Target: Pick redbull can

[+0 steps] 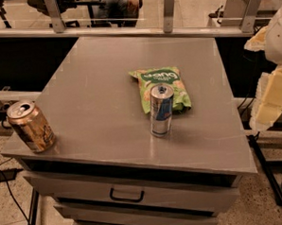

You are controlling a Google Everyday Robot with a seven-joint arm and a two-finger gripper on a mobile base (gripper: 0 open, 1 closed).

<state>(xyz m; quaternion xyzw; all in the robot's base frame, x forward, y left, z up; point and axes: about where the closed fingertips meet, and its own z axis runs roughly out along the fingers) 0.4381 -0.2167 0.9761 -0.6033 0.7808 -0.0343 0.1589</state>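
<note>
The redbull can [161,111] is slim and silver with a blue band and a pull-tab top. It stands upright on the grey cabinet top [101,83], right of centre and towards the front. My gripper [272,98] shows as pale cream parts at the right edge of the view, beyond the cabinet's right edge. It is well to the right of the can, apart from it, and holds nothing that I can see.
A green snack bag [162,85] lies flat just behind the redbull can, touching or nearly touching it. A wider gold-brown can [31,126] stands at the front left corner. Drawers with a dark handle [127,195] are below. A metal rail [127,31] runs behind.
</note>
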